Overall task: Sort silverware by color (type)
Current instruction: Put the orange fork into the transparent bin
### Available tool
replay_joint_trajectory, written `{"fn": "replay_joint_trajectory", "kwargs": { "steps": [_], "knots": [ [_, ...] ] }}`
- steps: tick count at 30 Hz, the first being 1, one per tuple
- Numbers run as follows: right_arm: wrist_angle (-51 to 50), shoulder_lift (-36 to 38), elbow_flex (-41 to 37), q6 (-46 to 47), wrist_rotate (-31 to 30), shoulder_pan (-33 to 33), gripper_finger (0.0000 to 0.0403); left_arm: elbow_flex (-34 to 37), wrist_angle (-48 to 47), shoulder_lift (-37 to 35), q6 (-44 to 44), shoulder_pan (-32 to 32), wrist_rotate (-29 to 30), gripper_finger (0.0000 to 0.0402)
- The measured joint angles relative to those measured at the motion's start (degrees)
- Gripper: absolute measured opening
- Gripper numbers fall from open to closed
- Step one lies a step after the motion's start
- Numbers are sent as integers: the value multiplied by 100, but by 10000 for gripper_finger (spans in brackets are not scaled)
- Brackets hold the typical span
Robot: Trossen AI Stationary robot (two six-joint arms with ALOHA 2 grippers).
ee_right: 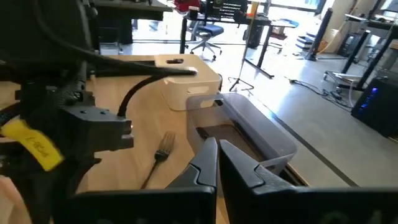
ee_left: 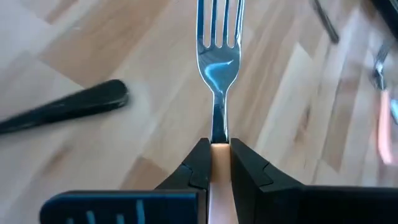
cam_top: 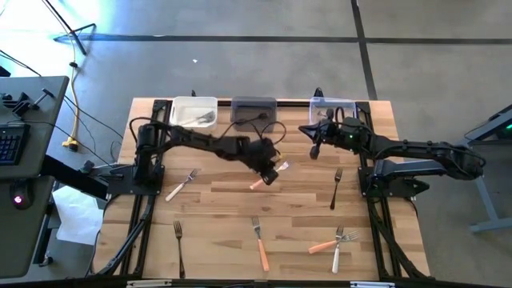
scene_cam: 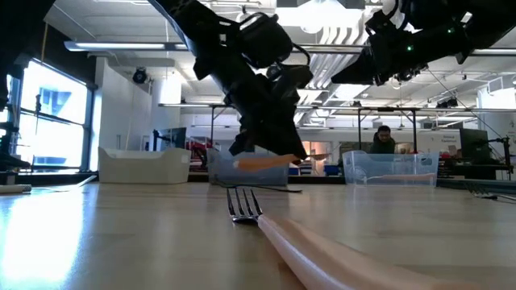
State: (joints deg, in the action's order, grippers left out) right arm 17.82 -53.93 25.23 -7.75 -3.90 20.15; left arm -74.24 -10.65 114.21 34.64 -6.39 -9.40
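Note:
My left gripper (cam_top: 272, 170) hangs over the middle of the table, shut on an orange-handled fork (ee_left: 217, 56) whose silver tines stick out ahead of the fingers. My right gripper (cam_top: 314, 150) is shut on nothing and hovers near the clear bin (cam_top: 332, 108) at the far right. More silverware lies flat on the table: a white-handled fork (cam_top: 182, 186), two black forks (cam_top: 337, 188) (cam_top: 178, 246), an orange-handled fork (cam_top: 260, 244), and an orange and a white one crossed (cam_top: 334, 244). My left gripper pinches the fork's orange handle (ee_left: 217, 177) between its two fingers, close to where it meets the metal neck. The fingers (ee_left: 199, 165) slant down from the table's left and cross the fork. The fork (scene_cam: 262, 163) is lifted clear of the table, roughly level.
Three bins stand along the far edge: white (cam_top: 194, 110), dark grey (cam_top: 254, 108) and clear. A cable (cam_top: 256, 128) loops in front of the grey bin. A black fork handle (ee_left: 68, 109) lies on the wood below the held fork.

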Motion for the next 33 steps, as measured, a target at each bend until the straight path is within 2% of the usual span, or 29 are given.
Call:
{"fn": "replay_joint_trajectory", "kwargs": {
  "steps": [4,6,17,22,29,33],
  "knots": [
    [17,0,0,44,2,-134,0,51,189,0,77,254,992,19],
    [30,0,0,148,-21,-198,0,49,382,55,76,346,1279,19],
    [-58,0,0,494,-494,-698,0,49,1037,549,174,429,1034,23],
    [-182,1,0,793,-756,-929,0,49,1241,604,92,430,960,61],
    [-892,2,0,1941,-770,-1155,0,44,1141,575,-419,415,801,129],
    [-1530,-16,0,3089,-856,-1345,0,41,997,447,-822,331,569,142]
  ]
}}
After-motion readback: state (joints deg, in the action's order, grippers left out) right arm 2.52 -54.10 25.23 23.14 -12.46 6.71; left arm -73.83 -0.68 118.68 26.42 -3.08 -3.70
